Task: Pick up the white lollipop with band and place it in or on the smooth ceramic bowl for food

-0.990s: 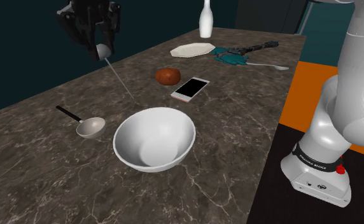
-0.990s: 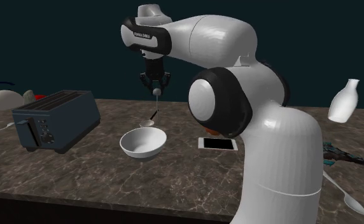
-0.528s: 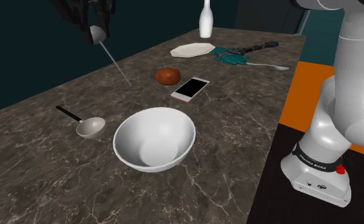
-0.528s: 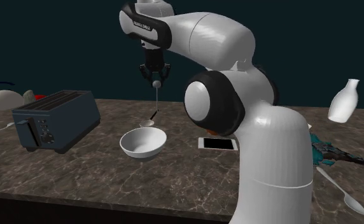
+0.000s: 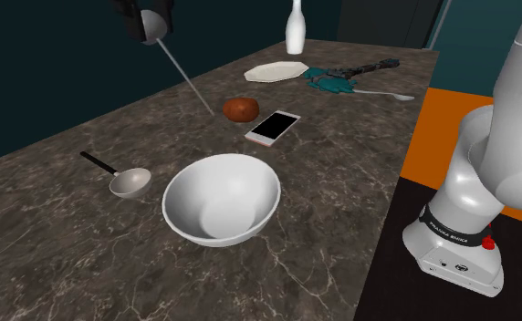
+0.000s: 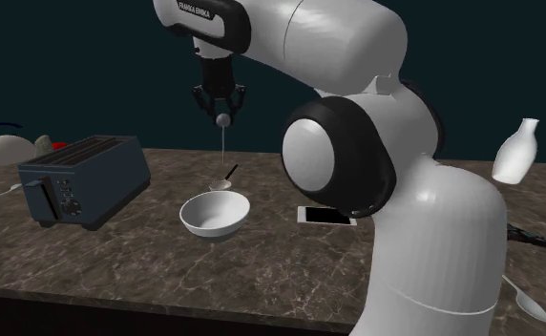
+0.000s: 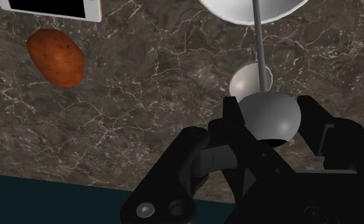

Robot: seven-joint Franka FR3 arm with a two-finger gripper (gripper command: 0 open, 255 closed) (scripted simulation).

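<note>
Gripper (image 6: 222, 111), fingers clamped on the head of the lollipop (image 7: 269, 116), has risen further above the counter (image 5: 341, 137); the stick hangs free. Lift complete; the bowl (image 5: 241, 182) seemingly lies not yet directly beneath.

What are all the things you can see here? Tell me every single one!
lollipop: one, pale ball on a thin stick, held above the counter
bowl: one, white, on the counter
ladle: one, grey with black handle, beside the bowl
round lump: one, reddish brown, next to the phone
phone: one, white-edged, behind the bowl
plate: one, white, far end
bottle: one, white, far edge
spoon: one, pale, far end
toaster: one, dark
counter: one, dark marbled
arm: one, white
gripper: one, black, shut on the lollipop
</note>
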